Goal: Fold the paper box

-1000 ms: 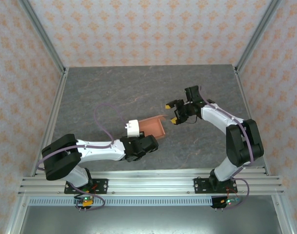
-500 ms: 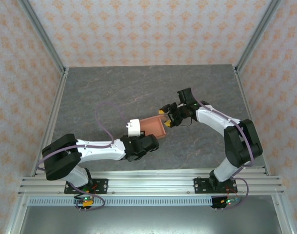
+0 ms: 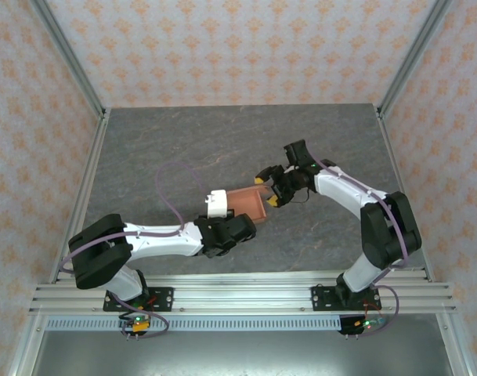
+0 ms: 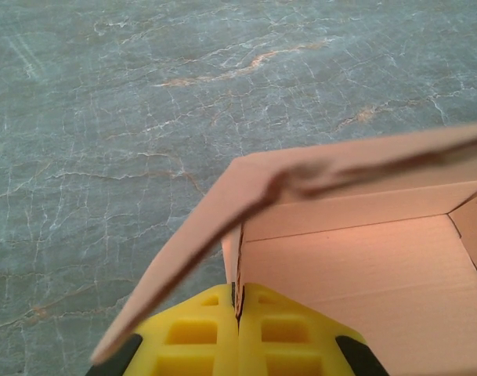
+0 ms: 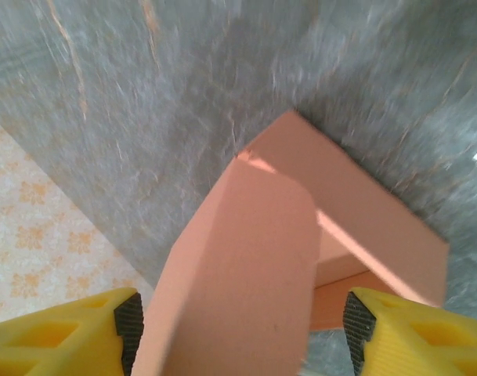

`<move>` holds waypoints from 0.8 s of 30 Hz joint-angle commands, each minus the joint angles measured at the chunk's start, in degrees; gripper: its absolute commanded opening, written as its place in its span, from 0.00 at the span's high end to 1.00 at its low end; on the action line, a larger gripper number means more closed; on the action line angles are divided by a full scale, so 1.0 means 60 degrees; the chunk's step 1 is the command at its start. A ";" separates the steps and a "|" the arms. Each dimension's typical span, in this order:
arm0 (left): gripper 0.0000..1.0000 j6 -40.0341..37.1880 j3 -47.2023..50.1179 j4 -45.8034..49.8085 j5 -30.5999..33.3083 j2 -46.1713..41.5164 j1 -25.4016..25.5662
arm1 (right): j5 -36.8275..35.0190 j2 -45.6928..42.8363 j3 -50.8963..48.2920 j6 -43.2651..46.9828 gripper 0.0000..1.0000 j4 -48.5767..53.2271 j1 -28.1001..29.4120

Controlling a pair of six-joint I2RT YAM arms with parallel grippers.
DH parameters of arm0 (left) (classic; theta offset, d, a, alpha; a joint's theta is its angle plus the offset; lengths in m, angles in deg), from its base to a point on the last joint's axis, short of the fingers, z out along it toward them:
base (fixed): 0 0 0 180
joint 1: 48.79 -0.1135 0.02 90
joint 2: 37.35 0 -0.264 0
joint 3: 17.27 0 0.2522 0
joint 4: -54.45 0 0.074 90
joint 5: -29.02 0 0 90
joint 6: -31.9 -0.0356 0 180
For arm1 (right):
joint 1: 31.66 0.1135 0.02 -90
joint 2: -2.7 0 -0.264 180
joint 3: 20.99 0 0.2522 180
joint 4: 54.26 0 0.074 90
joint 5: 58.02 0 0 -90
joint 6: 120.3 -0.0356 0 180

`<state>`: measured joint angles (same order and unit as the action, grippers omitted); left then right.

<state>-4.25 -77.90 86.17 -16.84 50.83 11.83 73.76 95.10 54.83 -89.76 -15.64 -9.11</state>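
Observation:
The paper box is salmon-orange card, an open tray held just above the grey table's middle. My left gripper is shut on its left wall; in the left wrist view the yellow fingers pinch that thin wall edge, with the box floor to the right and a flap slanting overhead. My right gripper is at the box's right end, open. In the right wrist view a broad flap of the paper box stands between the pads, with a gap at the right-hand pad.
The grey stone-patterned table is ringed by aluminium posts and patterned walls. A rail runs along the near edge by both arm bases. Open tabletop lies behind and to the left of the box.
My right gripper has moved left to the box's right end, and its fingers now straddle the flap. The left gripper and box have barely shifted.

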 commanded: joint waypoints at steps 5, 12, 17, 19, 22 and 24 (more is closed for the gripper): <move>0.98 -0.0257 0.0041 -0.0381 0.0262 -0.0118 -0.0107 | -0.0522 0.0556 0.0969 0.1889 0.27 0.1386 -0.0740; 0.98 -0.0459 -0.0039 -0.0514 0.0159 0.0002 -0.0123 | 0.0015 0.1398 0.1100 0.1524 0.44 0.0428 -0.0523; 0.99 -0.0590 -0.0101 -0.0553 0.0093 0.0046 -0.0116 | -0.0054 0.1509 0.1393 0.1658 0.45 0.0552 -0.0307; 0.99 -0.0688 -0.0141 -0.0563 0.0086 0.0074 -0.0122 | -0.0224 0.1491 0.1456 0.1731 0.44 0.0721 -0.0287; 0.99 -0.0998 -0.0173 -0.0659 0.0074 0.0055 -0.0116 | -0.0603 0.1511 0.1699 0.1986 0.39 0.1049 -0.0362; 0.99 -0.1225 -0.0164 -0.0732 0.0074 -0.0018 -0.0163 | -0.0721 0.1580 0.1878 0.2099 0.33 0.1137 -0.0464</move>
<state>-8.99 -77.88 83.08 -18.02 50.83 11.44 72.05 104.28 63.69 -79.21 -11.20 -11.17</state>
